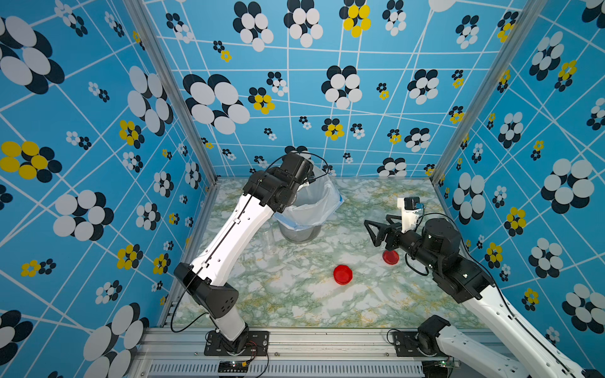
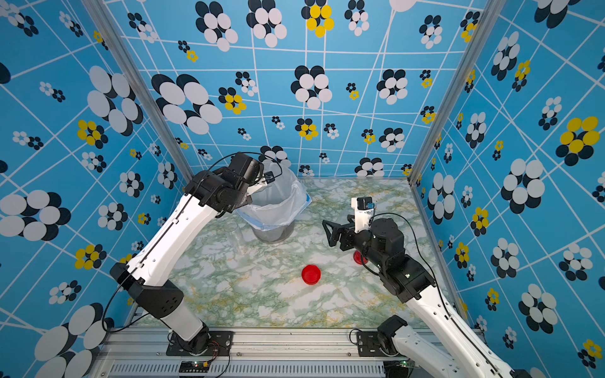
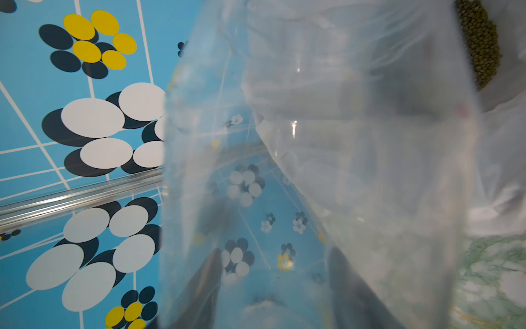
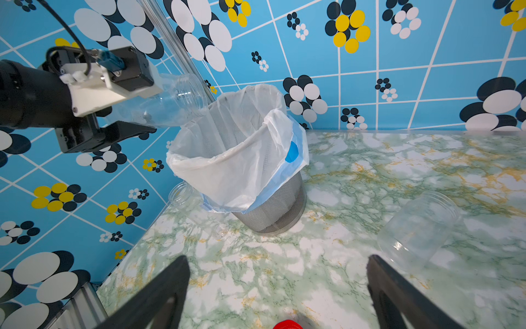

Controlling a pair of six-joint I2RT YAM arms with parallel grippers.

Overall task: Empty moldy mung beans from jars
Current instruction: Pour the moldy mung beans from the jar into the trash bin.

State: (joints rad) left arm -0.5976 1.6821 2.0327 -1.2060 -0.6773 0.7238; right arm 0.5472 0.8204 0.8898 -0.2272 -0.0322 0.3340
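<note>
While sideways, jar [image 4: 176,99] mouth toward bin [image 4: 279,205].

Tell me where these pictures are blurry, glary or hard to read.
Left wrist view: the held jar fills the frame, soft and out of focus, with small glints; the mung beans beyond it are sharper. Right wrist view: bin and table crisp, the near fingers blurred. In both top views: even light, faint shadows, the tall jar nearly vanishes against the marble.

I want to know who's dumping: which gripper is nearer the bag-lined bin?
Left. The left gripper holds a clear jar tilted at the rim of the bin; the right gripper hangs open above the table, apart from the bin.
</note>
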